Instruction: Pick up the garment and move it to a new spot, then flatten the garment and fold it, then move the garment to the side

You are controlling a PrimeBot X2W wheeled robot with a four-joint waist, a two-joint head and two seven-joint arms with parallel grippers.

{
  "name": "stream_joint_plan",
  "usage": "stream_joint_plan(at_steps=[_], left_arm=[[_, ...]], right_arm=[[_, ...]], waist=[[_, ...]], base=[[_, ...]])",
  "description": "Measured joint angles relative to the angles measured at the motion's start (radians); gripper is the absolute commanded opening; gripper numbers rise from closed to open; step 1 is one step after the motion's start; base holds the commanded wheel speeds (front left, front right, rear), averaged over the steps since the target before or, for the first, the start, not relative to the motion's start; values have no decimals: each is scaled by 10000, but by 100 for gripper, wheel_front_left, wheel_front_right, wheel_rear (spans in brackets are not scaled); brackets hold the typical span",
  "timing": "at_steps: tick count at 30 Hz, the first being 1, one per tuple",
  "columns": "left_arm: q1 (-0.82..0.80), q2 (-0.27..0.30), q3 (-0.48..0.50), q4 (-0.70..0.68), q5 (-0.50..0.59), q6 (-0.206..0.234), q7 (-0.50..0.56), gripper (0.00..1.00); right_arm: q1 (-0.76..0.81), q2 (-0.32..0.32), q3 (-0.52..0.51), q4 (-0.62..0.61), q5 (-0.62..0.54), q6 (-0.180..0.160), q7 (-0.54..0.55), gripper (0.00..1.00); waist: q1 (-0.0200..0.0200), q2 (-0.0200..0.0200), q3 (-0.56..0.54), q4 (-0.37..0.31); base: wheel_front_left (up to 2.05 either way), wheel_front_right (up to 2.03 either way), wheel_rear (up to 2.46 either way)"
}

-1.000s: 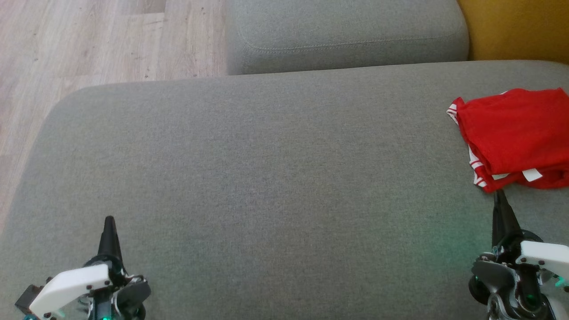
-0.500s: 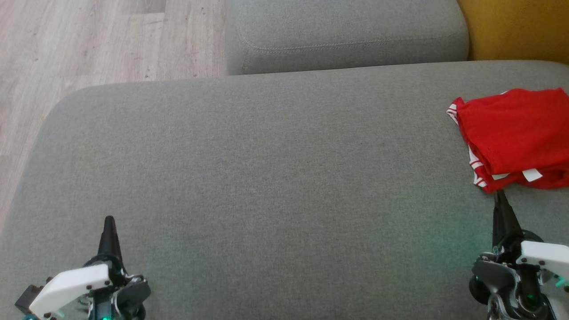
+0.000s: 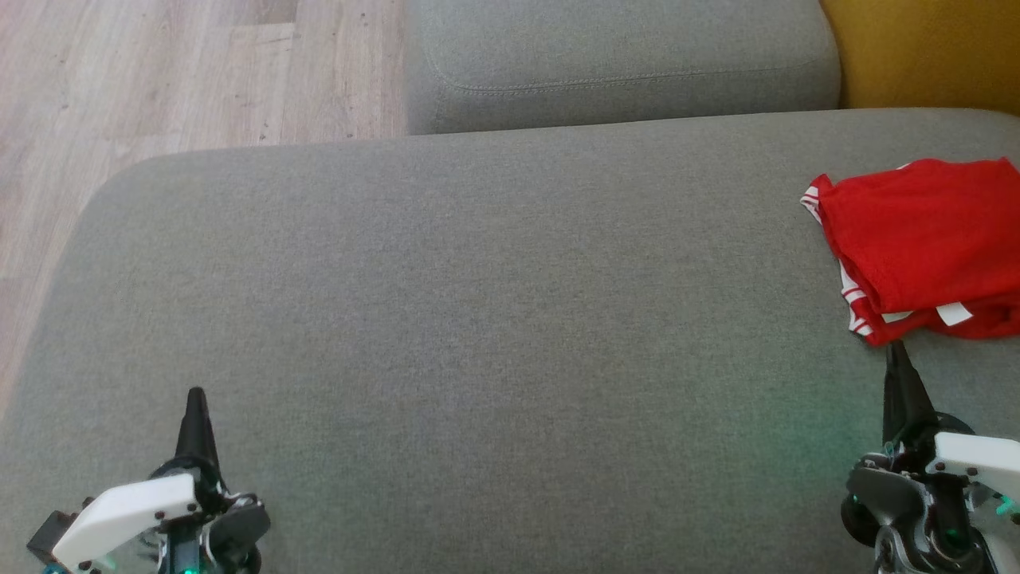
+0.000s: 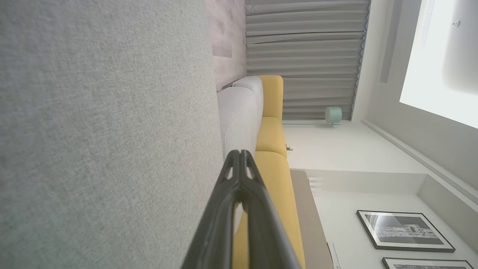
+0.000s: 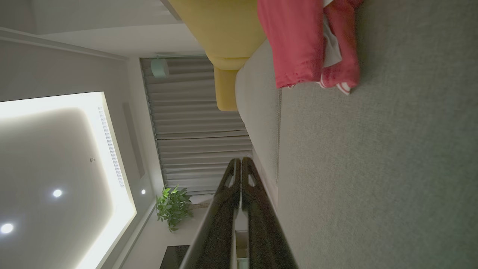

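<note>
Grippers: two. Left gripper (image 3: 195,395): fingers pressed together, pointing up head view, low over near-left of grey seat cushion (image 3: 478,279). Right gripper (image 3: 892,347): fingers pressed together, same pose, tip near front edge of garment (image 3: 924,235). Garment count: one, red, folded, lying at cushion's right side. Behind: one grey back cushion (image 3: 621,64), one yellow cushion (image 3: 916,48).

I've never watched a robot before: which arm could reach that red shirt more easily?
Probably the right. The right gripper sits just short of the folded red shirt at the right end of the grey cushion; the left gripper is far across it.
</note>
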Motion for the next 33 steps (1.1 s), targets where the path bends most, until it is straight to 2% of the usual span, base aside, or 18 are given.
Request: stream_joint_plan(at_steps=[33], left_arm=[[0, -6, 6, 0, 0, 0, 0, 0]], right_arm=[[-1, 25, -81, 0, -33, 0, 15, 0]], waist=[[0, 0, 0, 0]], base=[[0, 0, 0]])
